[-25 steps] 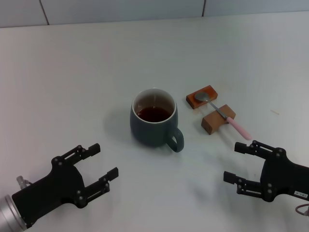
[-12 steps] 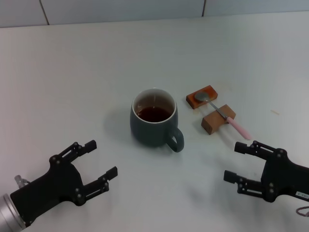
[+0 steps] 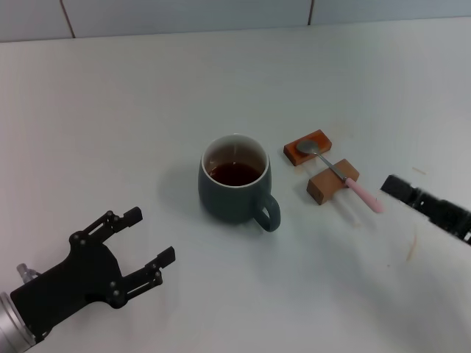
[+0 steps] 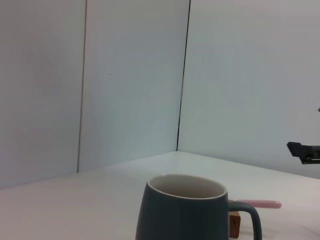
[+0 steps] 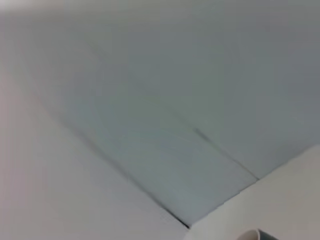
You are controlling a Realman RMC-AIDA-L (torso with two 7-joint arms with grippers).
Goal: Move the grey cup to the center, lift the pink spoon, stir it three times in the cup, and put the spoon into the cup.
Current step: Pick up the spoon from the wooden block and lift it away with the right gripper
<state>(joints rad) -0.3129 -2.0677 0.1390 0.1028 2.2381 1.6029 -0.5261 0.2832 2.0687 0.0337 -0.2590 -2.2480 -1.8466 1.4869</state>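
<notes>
Left gripper (image 3: pixel 140 239) sits low at the near left, fingers spread wide, holding nothing, well apart from the grey cup (image 3: pixel 235 187). Right gripper (image 3: pixel 401 190) pokes in from the right edge, tip just beside the pink end of the pink spoon (image 3: pixel 346 176); little of it shows, but its fingers are apart. Cup stands about mid-table, handle toward the near right, dark liquid inside. Spoon rests across two wooden blocks (image 3: pixel 320 165), bowl on the far one, handle overhanging. Judgement: spoon is light, stiff, thin and likely slippery; best pinched on the overhanging handle. Cup looks heavy, rigid, breakable, and would spill if tipped. Right wrist view shows mostly wall plus a sliver of cup rim; left wrist view cuts off the cup's base.
</notes>
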